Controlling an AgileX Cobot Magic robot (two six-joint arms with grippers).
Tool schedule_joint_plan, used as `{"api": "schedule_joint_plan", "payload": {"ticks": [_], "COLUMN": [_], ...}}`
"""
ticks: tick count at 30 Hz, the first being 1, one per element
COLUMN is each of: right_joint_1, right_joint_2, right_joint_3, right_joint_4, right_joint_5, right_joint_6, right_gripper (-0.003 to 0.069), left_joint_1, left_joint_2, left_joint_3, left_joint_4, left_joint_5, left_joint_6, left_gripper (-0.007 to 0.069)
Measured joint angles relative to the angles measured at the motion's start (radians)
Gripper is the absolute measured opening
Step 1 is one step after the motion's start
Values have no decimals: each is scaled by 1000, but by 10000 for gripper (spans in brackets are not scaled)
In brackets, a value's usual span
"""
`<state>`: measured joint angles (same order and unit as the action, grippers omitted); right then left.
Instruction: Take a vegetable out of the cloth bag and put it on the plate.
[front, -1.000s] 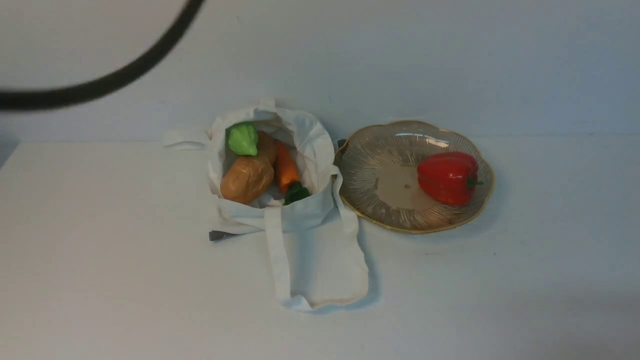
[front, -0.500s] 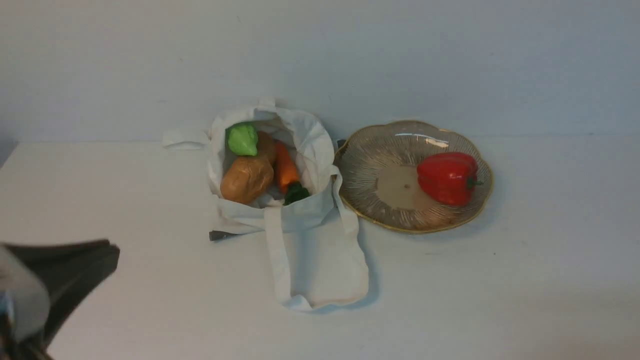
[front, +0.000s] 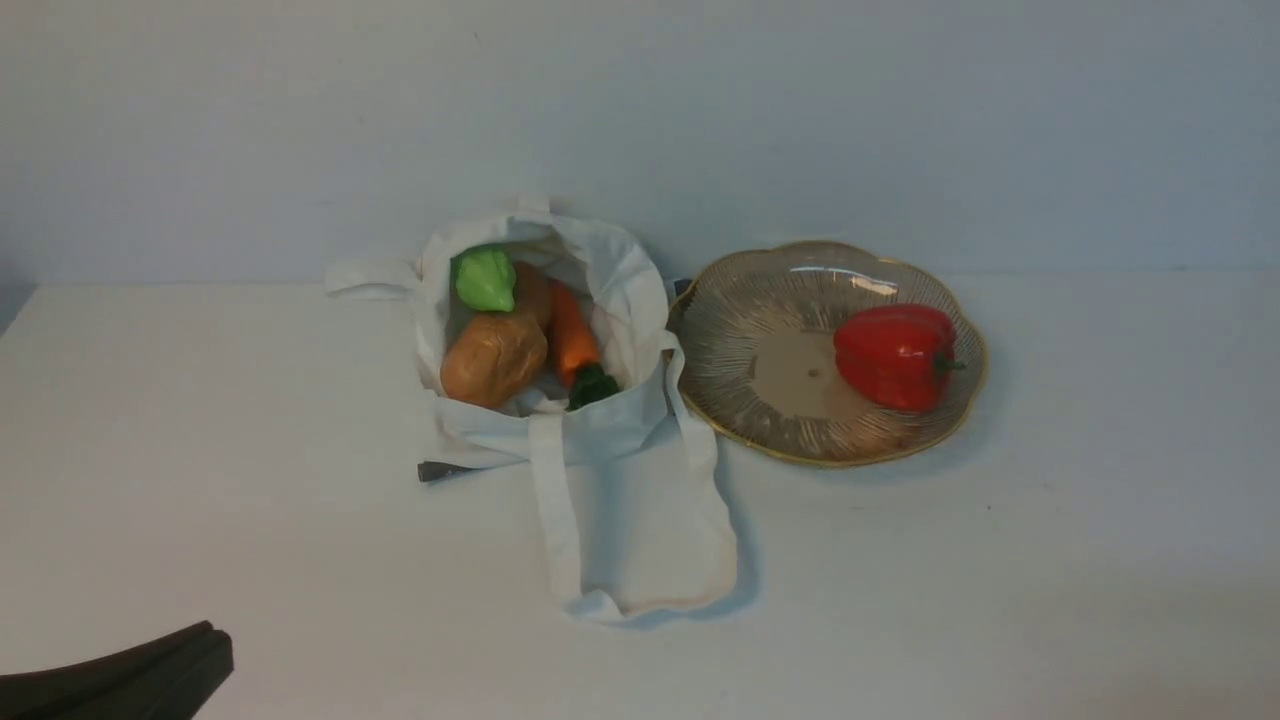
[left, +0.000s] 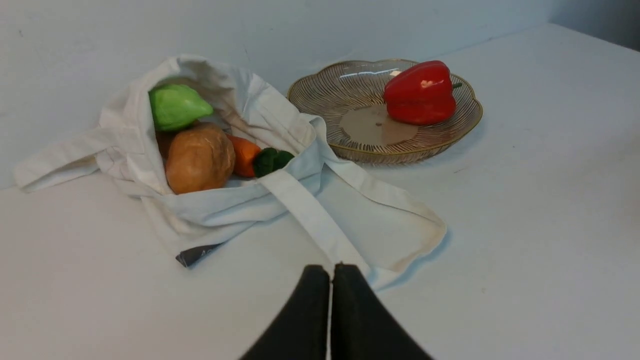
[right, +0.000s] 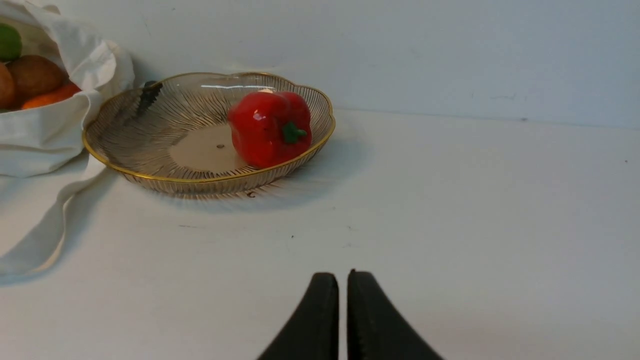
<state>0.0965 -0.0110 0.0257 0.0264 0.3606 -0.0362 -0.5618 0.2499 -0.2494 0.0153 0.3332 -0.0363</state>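
Note:
The red bell pepper lies on its side on the right part of the ribbed brownish plate, also in the left wrist view and right wrist view. The white cloth bag lies open left of the plate. My left gripper is shut and empty, well above the table in front of the bag; its dark tip shows at the front view's lower left. My right gripper is shut and empty, in front of the plate, out of the front view.
Inside the bag are a brown potato, an orange carrot with a dark green top, and a light green vegetable. A strap handle trails forward from the bag over the table. A wall stands close behind the bag and plate.
The left arm has dropped out of the upper left, passed the lower left, and now only its dark tip shows at the bottom left corner. The pepper, bag and plate have not moved.

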Motion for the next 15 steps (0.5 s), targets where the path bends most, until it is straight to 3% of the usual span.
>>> {"api": "schedule_joint_plan", "payload": {"ticks": [15], "right_joint_1": [0], "right_joint_2": [0], "right_joint_3": [0], "right_joint_4": [0], "right_joint_5": [0], "right_joint_6": [0], "right_gripper": [22], "left_joint_1": [0], "left_joint_2": [0], "left_joint_3": [33], "left_joint_4": [31], "left_joint_5": [-18], "left_joint_6": [27], "left_gripper": [-5]}}
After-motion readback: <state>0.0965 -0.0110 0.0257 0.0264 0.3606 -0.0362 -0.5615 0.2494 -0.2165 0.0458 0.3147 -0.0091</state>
